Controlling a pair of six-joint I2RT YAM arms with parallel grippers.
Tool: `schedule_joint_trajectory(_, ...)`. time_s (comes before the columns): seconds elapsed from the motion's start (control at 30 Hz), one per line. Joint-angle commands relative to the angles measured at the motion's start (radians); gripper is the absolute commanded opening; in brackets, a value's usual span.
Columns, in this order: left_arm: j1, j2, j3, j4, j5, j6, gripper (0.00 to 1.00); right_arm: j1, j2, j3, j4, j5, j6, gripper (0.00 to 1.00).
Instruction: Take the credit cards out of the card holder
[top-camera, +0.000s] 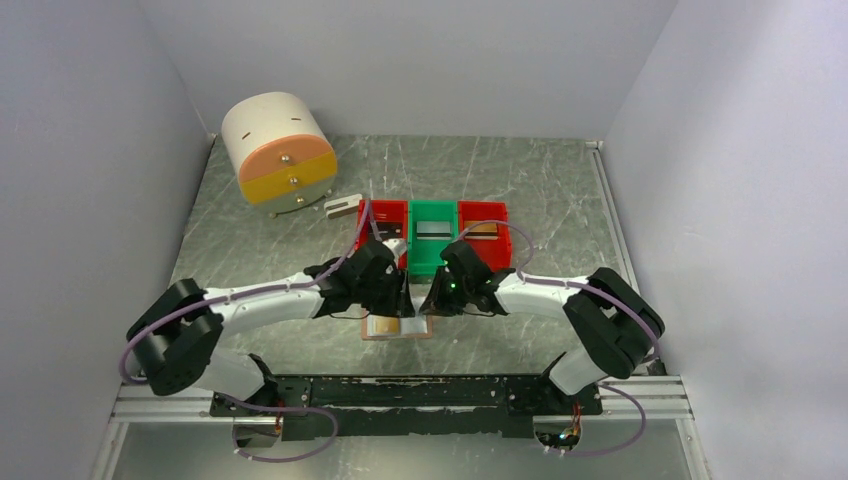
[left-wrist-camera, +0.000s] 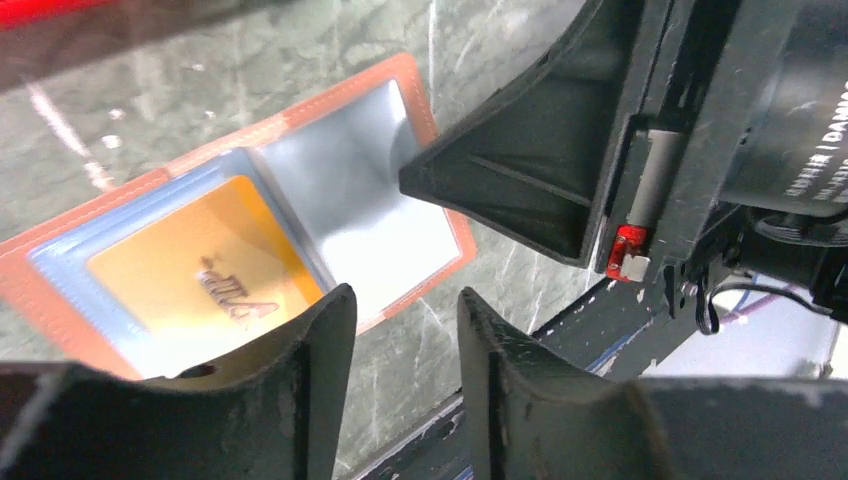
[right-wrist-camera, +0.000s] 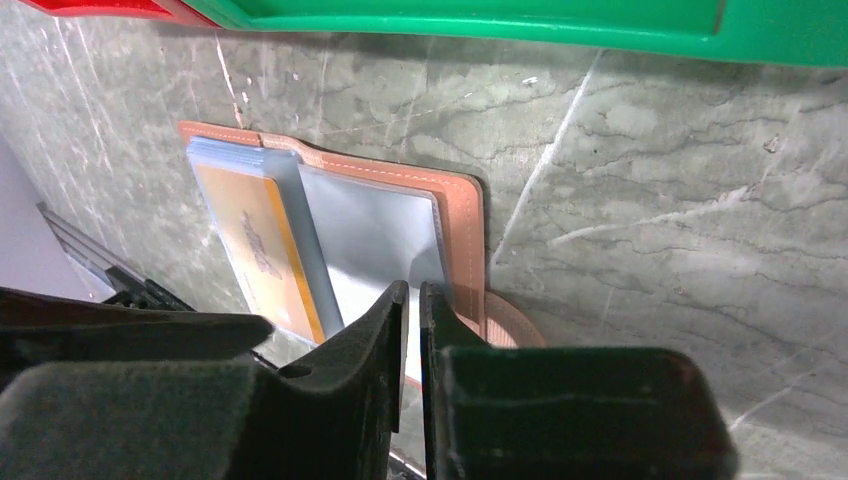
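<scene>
The card holder (top-camera: 397, 328) lies open on the table, tan leather rim (right-wrist-camera: 466, 230) up, with its strap tab (right-wrist-camera: 512, 326) sticking out. A yellow-orange credit card (left-wrist-camera: 190, 270) sits in its left clear pocket; the right pocket (left-wrist-camera: 365, 190) looks empty. My left gripper (left-wrist-camera: 405, 300) hovers open just off the holder's near edge, nothing between its fingers. My right gripper (right-wrist-camera: 412, 292) is shut to a thin slit, its tip down on the empty right pocket. In the left wrist view its dark finger (left-wrist-camera: 500, 170) touches that pocket.
Behind the holder stand a red bin (top-camera: 383, 222), a green bin (top-camera: 432, 240) and a second red bin (top-camera: 482, 222), each with a card inside. A round drawer unit (top-camera: 278, 150) and a small grey-white block (top-camera: 343, 206) sit at the back left.
</scene>
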Motion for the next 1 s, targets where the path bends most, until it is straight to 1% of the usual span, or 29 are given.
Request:
schedule_joint_trajectory(0.0, -0.006, -0.083, 0.044, -0.118, -0.162, 0.013, 0.50, 0.004, 0.017, -0.005, 0.000, 0.014, -0.033, 0.15)
schedule_joint_trajectory(0.07, 0.002, -0.097, 0.047, -0.161, -0.225, -0.003, 0.54, 0.008, 0.015, -0.019, 0.035, -0.006, -0.022, 0.16)
schedule_joint_trajectory(0.17, 0.035, -0.100, 0.018, -0.191, -0.229, -0.031, 0.54, 0.018, 0.011, -0.022, 0.062, -0.013, -0.016, 0.18)
schedule_joint_trajectory(0.27, 0.066, -0.098, -0.029, -0.157, -0.172, -0.057, 0.51, 0.029, 0.015, -0.015, 0.088, -0.029, -0.018, 0.20)
schedule_joint_trajectory(0.37, 0.071, -0.094, -0.052, -0.125, -0.143, -0.073, 0.48, 0.053, 0.021, -0.005, 0.108, -0.040, -0.022, 0.20)
schedule_joint_trajectory(0.63, 0.075, -0.065, -0.074, -0.124, -0.136, -0.093, 0.39, 0.093, 0.063, 0.013, 0.165, -0.081, -0.006, 0.25)
schedule_joint_trajectory(0.97, 0.075, -0.096, -0.104, -0.167, -0.169, -0.080, 0.39, 0.105, 0.114, 0.023, 0.234, -0.105, 0.038, 0.29)
